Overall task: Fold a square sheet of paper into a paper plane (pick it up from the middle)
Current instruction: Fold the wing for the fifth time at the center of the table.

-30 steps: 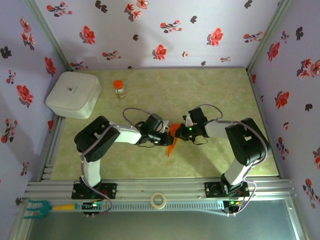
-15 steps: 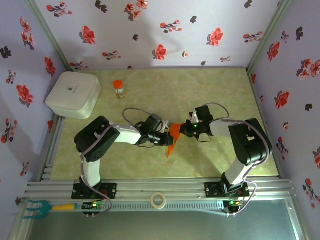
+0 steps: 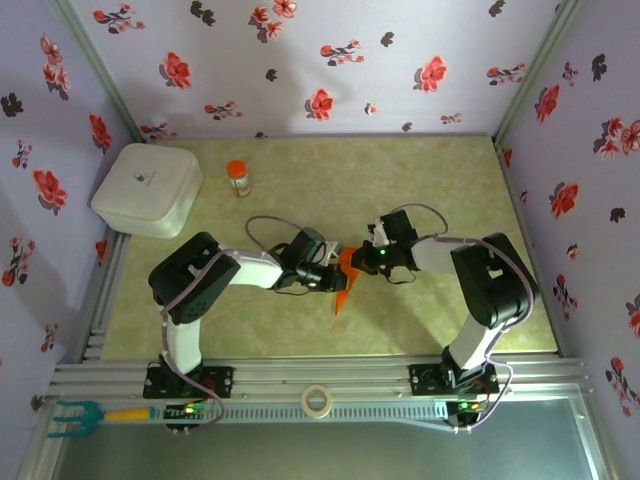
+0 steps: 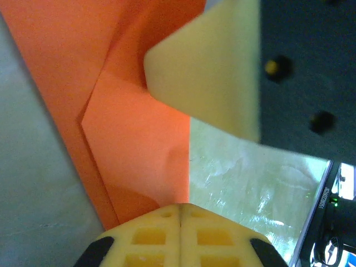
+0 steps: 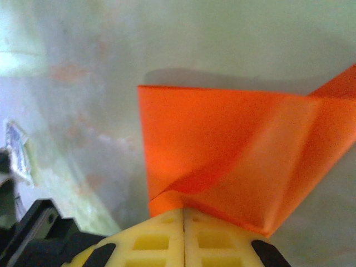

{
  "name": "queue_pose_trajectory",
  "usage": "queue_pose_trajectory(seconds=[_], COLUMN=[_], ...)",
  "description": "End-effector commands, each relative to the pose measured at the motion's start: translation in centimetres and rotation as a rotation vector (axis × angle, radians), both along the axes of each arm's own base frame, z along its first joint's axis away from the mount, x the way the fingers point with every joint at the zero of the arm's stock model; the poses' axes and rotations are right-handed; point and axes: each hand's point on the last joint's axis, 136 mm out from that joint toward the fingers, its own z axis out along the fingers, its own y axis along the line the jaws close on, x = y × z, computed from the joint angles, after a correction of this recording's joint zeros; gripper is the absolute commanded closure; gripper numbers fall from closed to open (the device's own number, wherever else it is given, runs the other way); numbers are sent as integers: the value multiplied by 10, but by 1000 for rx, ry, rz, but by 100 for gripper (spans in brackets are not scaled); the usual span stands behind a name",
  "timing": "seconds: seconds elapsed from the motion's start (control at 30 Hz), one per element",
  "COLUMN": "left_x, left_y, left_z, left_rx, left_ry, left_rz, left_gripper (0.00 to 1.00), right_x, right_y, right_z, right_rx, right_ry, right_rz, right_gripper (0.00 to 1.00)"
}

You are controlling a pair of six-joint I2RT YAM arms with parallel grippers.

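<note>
The orange sheet of paper (image 3: 344,284) is a creased triangular wedge at the table's middle, its point trailing toward the near edge. My left gripper (image 3: 334,272) holds it from the left and my right gripper (image 3: 361,262) from the right, almost touching. In the left wrist view the shut gripper (image 4: 181,209) pinches the folded paper (image 4: 133,122) at an edge, with a cream finger of the right gripper (image 4: 217,72) just beyond. In the right wrist view the shut gripper (image 5: 183,212) clamps a corner of the paper (image 5: 233,144), which bows up off the table.
A white lidded box (image 3: 147,187) sits at the back left, a small orange-capped bottle (image 3: 238,177) beside it. A tape roll (image 3: 317,400) and a teal-headed tool (image 3: 80,415) lie on the near rail. Flowered walls close three sides.
The right gripper swung a little to the right, spreading the paper, then came back left to about where it was. The left arm stayed still.
</note>
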Motion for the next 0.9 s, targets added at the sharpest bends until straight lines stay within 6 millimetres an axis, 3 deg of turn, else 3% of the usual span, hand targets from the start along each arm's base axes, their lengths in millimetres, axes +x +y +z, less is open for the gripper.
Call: queue_pose_trajectory(seconds=[0.0, 0.4, 0.6, 0.73, 0.87], left_x=[-40, -46, -49, -51, -51], left_y=[46, 53, 56, 56, 55], left_z=[-55, -62, -64, -63, -61], left_rx=[234, 266, 278, 272, 269], left_ry=[172, 187, 190, 190, 187], left_rz=[-17, -34, -48, -59, -70], left_gripper=[100, 100, 100, 100, 100], right_x=[17, 51, 68, 74, 68], right_y=[-12, -46, -64, -66, -58], right_z=[-5, -7, 1, 20, 52], right_rx=[-39, -51, -58, -23, 53], right_ry=[-17, -23, -50, -80, -139], right_rz=[-36, -165, -238, -249, -247], right_gripper=[92, 92, 92, 92, 91])
